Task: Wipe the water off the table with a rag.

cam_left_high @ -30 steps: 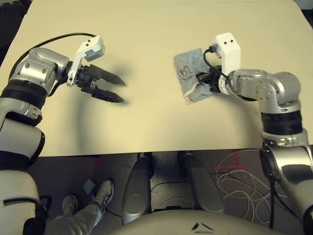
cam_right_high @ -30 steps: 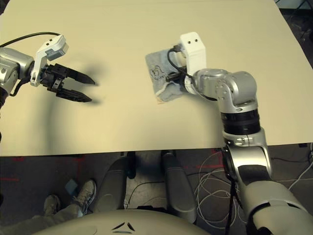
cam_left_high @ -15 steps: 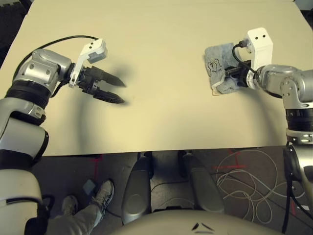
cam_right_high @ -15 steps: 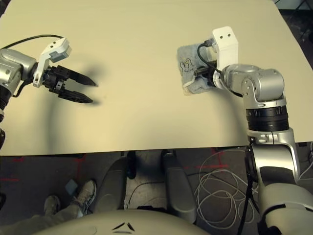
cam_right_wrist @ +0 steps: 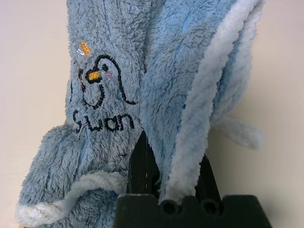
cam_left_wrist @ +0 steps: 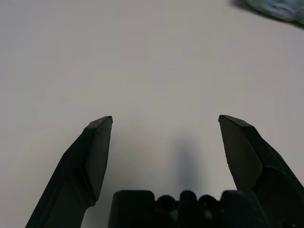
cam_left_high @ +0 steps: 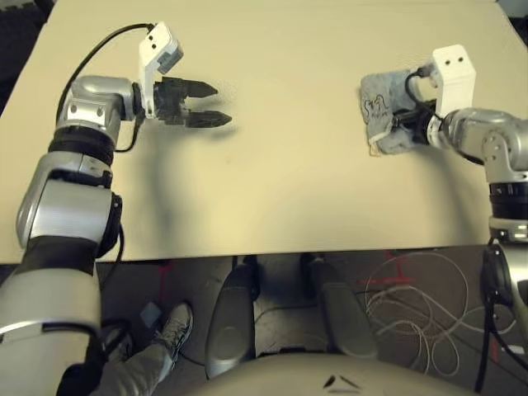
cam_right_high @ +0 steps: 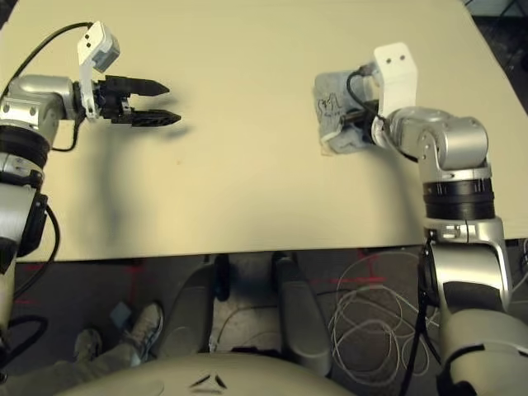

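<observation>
Table: the pale beige table (cam_left_high: 280, 181) fills the upper part of both eye views; its near edge runs across the middle of the picture.
Rag: the grey-blue rag (cam_left_high: 381, 109) with cream-white edging lies on the right side of the table, bunched and folded. A dark stitched logo faces up on its left part.
Right gripper: the right gripper (cam_right_wrist: 164, 164) has its two black fingers clamped together on a fold of the rag. In the right wrist view the cloth rises from between the fingers, and the white edging hangs down over them.
Left gripper: the left gripper (cam_left_high: 216, 103) is on the left side of the table, well apart from the rag. Its fingers stand spread wide with nothing between them, and they point toward the right, nearly level. In the left wrist view, bare table shows between the fingers.
Water: I cannot make out any wet spots on the table.
Floor: below the table edge I see loose cables (cam_left_high: 417, 309) and a person's shoe (cam_left_high: 169, 326).
</observation>
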You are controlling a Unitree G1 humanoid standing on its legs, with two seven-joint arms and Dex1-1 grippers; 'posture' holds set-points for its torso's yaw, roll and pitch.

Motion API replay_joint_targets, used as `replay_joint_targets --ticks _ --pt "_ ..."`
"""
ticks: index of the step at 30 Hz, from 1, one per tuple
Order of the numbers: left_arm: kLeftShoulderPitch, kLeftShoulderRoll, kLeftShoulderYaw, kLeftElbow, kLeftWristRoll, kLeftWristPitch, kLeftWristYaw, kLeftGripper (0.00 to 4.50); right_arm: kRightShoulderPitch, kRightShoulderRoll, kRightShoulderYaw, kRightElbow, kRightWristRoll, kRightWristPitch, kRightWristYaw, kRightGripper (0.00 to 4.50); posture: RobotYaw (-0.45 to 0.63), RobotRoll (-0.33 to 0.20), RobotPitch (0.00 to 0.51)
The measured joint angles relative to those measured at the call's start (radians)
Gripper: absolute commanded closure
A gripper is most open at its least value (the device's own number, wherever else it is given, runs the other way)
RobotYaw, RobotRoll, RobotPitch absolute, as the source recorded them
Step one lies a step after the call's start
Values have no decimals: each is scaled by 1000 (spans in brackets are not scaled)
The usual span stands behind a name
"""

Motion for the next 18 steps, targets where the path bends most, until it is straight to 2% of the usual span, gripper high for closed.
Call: replay_joint_targets --ticks 3,5,9,12,15,18 --pt "11 -18 72 12 18 -28 87 0 3 8 -7 0 -8 -4 -2 4495 13 0 308" --pt "26 -18 102 11 33 -28 81 0 3 31 -32 -3 -8 3 -10 4495 13 0 307" --pt "62 -17 106 6 62 16 -69 0 -18 78 -64 -31 1 59 -21 4495 23 0 300" --pt "38 3 107 2 87 55 -149 0 -75 133 -72 -70 15 126 -29 4495 35 0 294" --pt "-17 54 107 -13 104 106 -268 0 -137 221 -91 -126 53 200 -38 4495 43 0 288" --pt "-35 134 35 -76 110 218 -451 0 -186 328 -139 -181 110 330 -45 4495 53 0 283"
